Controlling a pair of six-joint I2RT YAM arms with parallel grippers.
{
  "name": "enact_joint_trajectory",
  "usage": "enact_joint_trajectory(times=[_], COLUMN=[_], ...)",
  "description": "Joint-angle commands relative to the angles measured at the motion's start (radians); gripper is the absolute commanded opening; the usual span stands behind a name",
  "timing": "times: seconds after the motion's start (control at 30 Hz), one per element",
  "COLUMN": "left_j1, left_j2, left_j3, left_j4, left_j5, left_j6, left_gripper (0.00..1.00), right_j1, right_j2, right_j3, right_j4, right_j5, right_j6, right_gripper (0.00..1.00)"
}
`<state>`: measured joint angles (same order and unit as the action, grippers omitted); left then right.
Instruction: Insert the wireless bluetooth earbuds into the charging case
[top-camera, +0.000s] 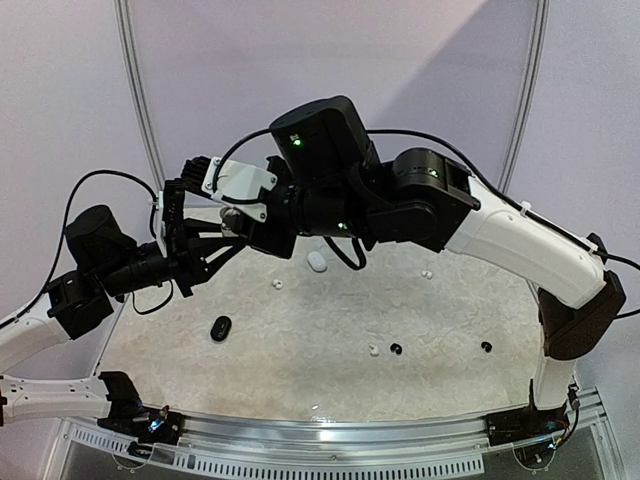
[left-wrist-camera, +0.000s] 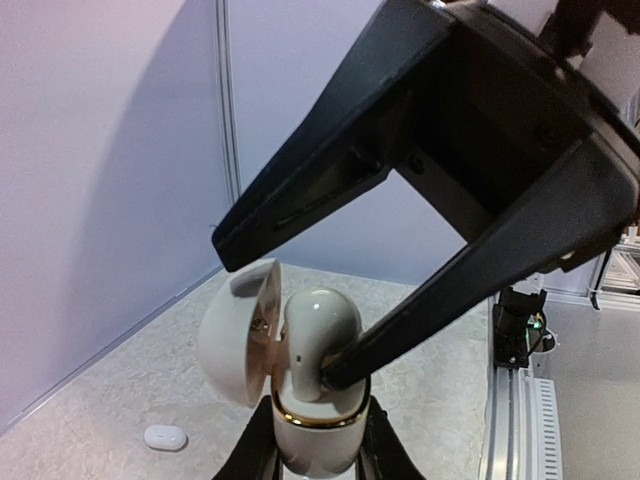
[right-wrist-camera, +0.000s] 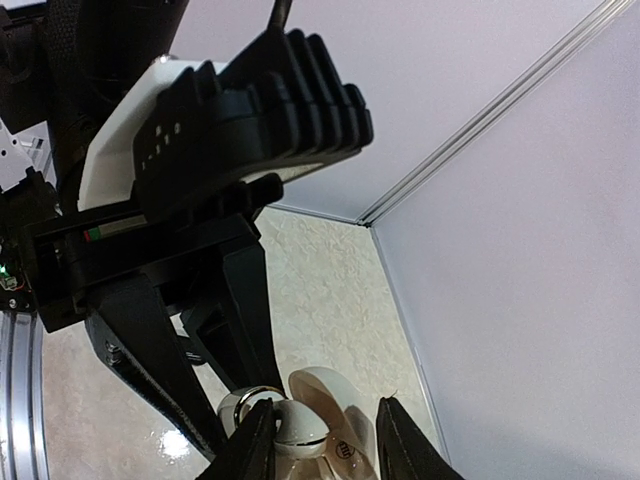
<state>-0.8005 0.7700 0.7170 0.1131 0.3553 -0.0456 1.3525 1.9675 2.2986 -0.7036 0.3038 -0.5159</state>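
White pebble-shaped plastic charging case (left-wrist-camera: 312, 430), gold-rimmed, is held aloft over the far left corner of the worktop (top-camera: 300, 330). The left gripper (left-wrist-camera: 318, 458) has its fingers closed on the case base. The hinged lid (left-wrist-camera: 235, 335) is open to one side.

One white rounded plastic earbud (left-wrist-camera: 320, 320) sits upright in the case mouth, its long axis in line with the case. Its head is proud of the rim, so it is judged not fully seated.

The right gripper (left-wrist-camera: 278, 312) reaches in from above with its fingers parted, straddling bud and lid. One finger touches the bud; the other appears clear of the lid. Pressing home therefore falls to the right arm, along the case axis.

The worktop is pale, speckled and stone-look. Loose on it lie a black oval case (top-camera: 221, 328) towards the left edge, a second white case (top-camera: 317, 262) towards the far edge, and a loose white earbud (top-camera: 374, 351) beside a loose black earbud (top-camera: 396, 348) near the near edge. Lilac wall panels (top-camera: 350, 50) close the far side.
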Motion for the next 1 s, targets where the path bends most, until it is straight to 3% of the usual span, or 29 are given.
enact_joint_trajectory(times=[0.0, 0.97], left_j1=[-0.014, -0.014], left_j2=[-0.02, -0.019], left_j3=[0.022, 0.025], left_j4=[0.112, 0.125], left_j5=[0.009, -0.005], left_j6=[0.005, 0.013], left_gripper=[0.0, 0.0], right_j1=[0.001, -0.025], right_j2=[0.028, 0.007], right_j3=[-0.01, -0.013], right_j4=[-0.107, -0.043], right_j5=[-0.097, -0.15], right_j6=[0.037, 0.134], right_gripper=[0.35, 0.35])
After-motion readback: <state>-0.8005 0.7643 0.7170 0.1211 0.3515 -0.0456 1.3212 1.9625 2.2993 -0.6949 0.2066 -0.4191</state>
